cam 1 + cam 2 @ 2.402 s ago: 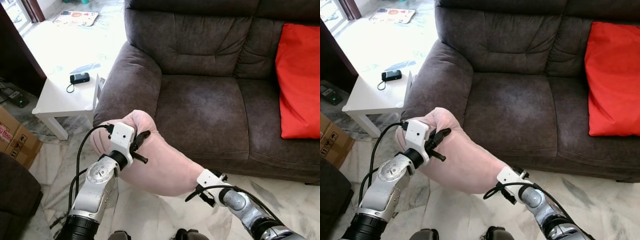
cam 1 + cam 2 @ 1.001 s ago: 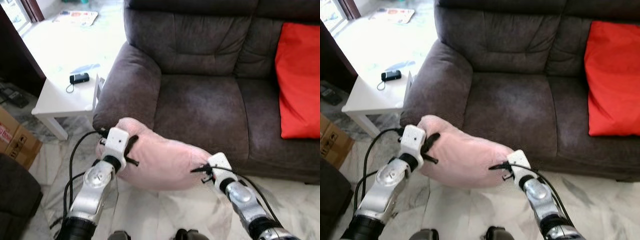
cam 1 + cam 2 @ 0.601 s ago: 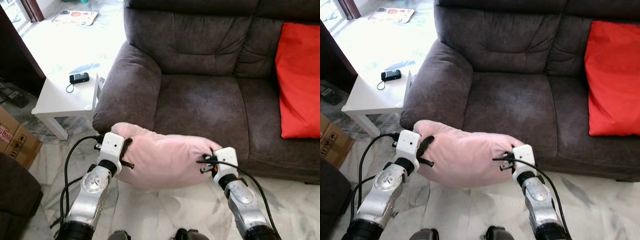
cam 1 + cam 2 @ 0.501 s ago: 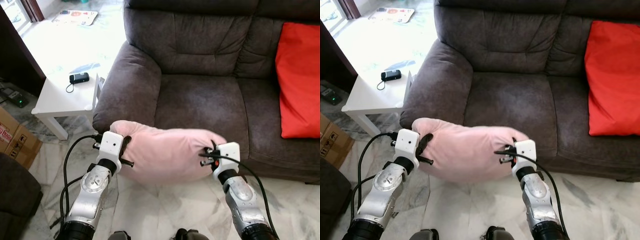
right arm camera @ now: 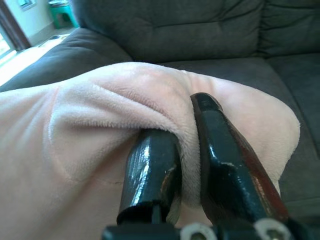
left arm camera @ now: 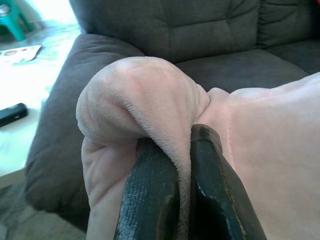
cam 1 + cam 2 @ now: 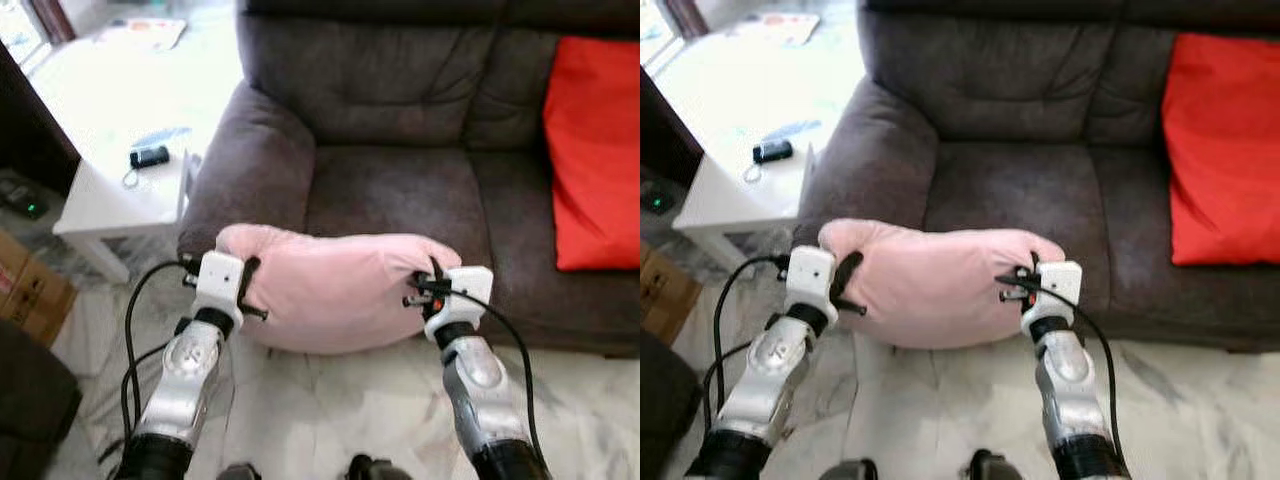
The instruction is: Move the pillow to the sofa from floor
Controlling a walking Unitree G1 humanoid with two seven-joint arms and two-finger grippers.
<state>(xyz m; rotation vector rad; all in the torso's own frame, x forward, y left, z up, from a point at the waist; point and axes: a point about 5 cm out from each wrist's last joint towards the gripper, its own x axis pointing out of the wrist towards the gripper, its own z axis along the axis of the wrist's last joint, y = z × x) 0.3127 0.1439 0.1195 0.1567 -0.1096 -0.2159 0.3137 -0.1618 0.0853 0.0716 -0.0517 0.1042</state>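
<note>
The pink pillow [image 7: 340,290] hangs in the air between the two grippers, just in front of the sofa seat [image 7: 400,205] and above the marble floor [image 7: 330,420]. The left gripper [image 6: 182,145] pinches a fold of the soft cloth at one end. The right gripper [image 5: 187,135] pinches a fold at the other end. Each one grips only a small bit of fuzzy cloth, so a fold could slip out and the pillow would drop back to the floor. If the arms pull apart too hard, that could tug it loose too. Beyond the right gripper a red cushion [image 7: 590,150] leans on the sofa. Past the left gripper is a white side table [image 7: 110,190].
</note>
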